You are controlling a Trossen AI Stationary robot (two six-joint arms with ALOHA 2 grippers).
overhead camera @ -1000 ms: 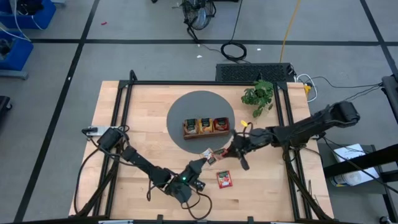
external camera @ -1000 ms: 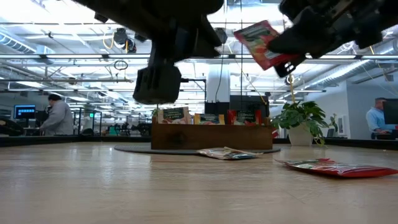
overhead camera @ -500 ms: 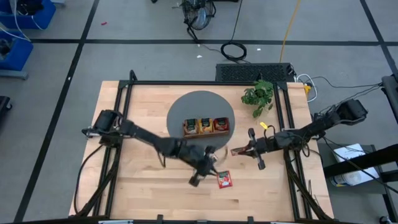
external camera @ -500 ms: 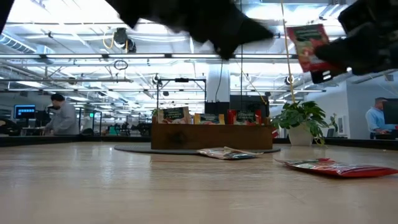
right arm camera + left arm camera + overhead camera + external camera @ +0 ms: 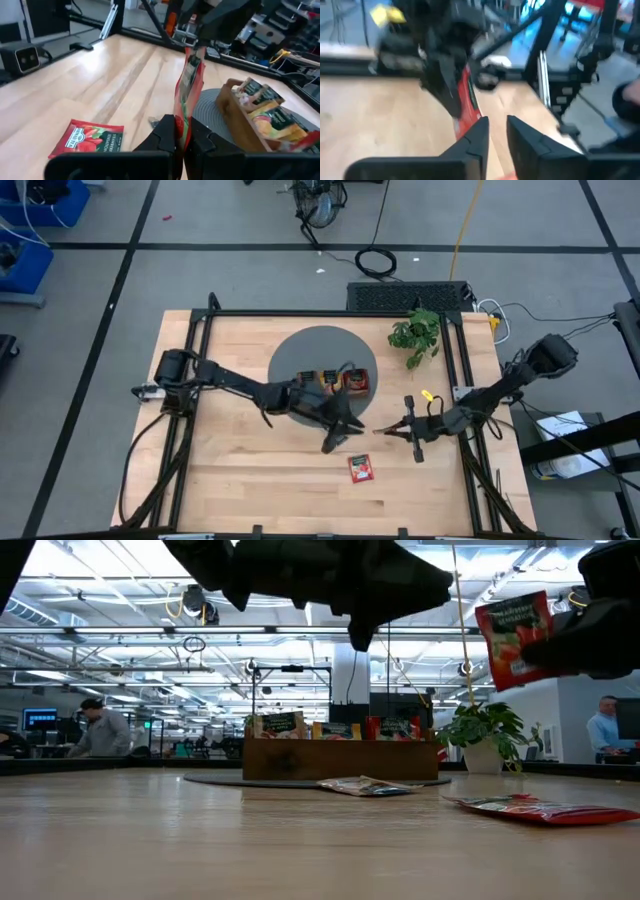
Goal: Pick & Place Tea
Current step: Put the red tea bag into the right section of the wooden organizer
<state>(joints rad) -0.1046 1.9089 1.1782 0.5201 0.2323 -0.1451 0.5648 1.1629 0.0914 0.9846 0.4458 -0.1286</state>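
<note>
Right claw (image 5: pixel 378 430) is held above the counter (image 5: pixel 230 470), reaching toward the middle, pinching a red tea sachet (image 5: pixel 186 90) edge-up, printed face visible in the low view. Left arm stretches across from the far left; left claw (image 5: pixel 345 430) is in the air just beside that sachet, fingers (image 5: pixel 475 137) a narrow gap apart, gripping nothing. Second red sachet (image 5: pixel 361 468) lies flat nearer the front. Low view best shows another sachet (image 5: pixel 368 786) flat before the wooden tray (image 5: pixel 330 385), which holds upright sachets.
</note>
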